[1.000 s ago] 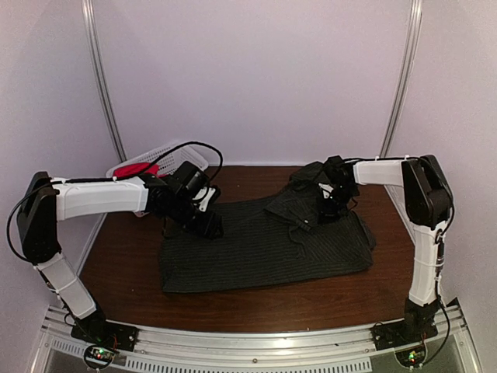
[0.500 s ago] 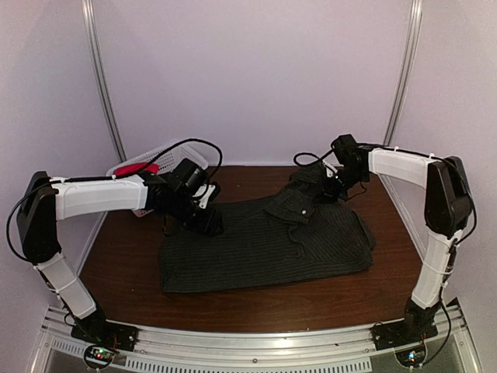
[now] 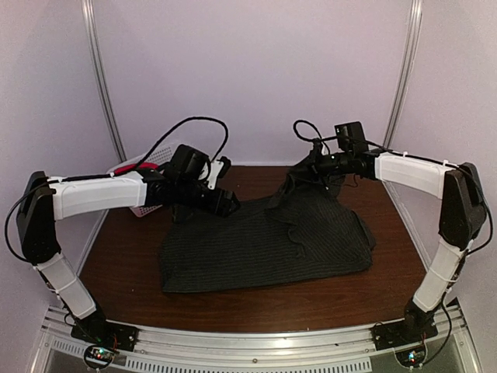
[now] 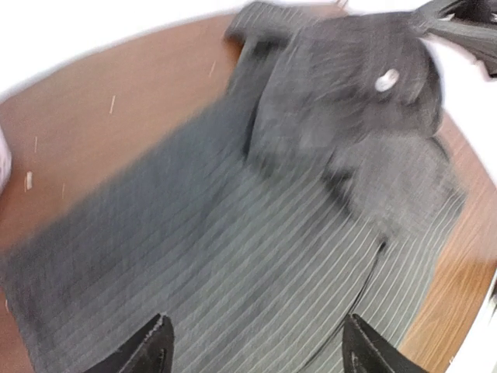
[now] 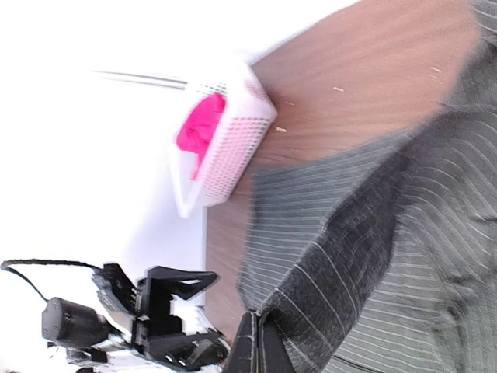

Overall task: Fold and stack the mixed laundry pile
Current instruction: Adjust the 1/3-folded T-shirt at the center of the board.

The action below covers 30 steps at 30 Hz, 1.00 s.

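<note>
Your right gripper (image 3: 314, 165) has its jaws pressed together on the pinstriped shirt (image 3: 264, 247), pinching a fold at the garment's 1 o'clock corner and holding it off the table (image 3: 124, 256). Your left gripper (image 4: 256, 350) hangs over the shirt's 10 o'clock edge, jaws wide apart, gripping nothing. The red-pink T-shirt (image 5: 198, 128) sits in the white basket (image 5: 233, 148) at the table's 10 o'clock.
</note>
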Tool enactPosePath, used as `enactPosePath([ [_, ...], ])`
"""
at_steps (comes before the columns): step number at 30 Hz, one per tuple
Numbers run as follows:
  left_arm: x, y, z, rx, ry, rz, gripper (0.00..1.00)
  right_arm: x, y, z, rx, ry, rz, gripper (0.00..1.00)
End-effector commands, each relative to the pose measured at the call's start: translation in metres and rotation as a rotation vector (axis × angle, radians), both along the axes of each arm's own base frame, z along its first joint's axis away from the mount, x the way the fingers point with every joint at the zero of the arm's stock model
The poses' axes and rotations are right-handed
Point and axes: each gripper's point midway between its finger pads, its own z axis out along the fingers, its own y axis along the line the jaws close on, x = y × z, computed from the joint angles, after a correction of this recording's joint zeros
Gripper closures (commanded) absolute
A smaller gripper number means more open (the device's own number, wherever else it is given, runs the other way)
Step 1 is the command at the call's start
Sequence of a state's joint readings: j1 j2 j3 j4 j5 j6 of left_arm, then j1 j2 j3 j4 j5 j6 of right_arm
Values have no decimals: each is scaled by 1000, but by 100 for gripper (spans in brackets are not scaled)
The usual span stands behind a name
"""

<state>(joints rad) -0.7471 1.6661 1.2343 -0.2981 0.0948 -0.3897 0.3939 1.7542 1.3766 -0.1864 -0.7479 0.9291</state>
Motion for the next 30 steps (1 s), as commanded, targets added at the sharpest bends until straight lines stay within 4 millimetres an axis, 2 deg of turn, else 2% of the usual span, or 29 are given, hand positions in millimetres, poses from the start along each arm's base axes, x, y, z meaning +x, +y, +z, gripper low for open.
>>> enactPosePath([
  [1, 21, -36, 94, -199, -293, -75, 20, 15, 36, 68, 196, -107, 6, 100],
  [4, 31, -48, 108, -198, -346, -104, 19, 18, 46, 76, 218, -116, 11, 100],
  [11, 56, -65, 132, -195, -407, -90, 19, 19, 66, 79, 244, -114, 31, 100],
  [15, 69, -79, 126, -157, -414, -118, 19, 21, 68, 78, 245, -114, 29, 100],
  [19, 71, -95, 121, -154, -407, -189, 20, 23, 71, 80, 251, -116, 39, 100],
  [25, 86, -95, 99, -94, -374, -166, 26, 26, 73, 86, 260, -123, 37, 100],
  [28, 98, -86, 89, -79, -342, -117, 37, 26, 75, 88, 269, -117, 46, 100],
  [30, 105, -82, 86, -84, -330, -99, 51, 25, 75, 90, 277, -119, 51, 100],
])
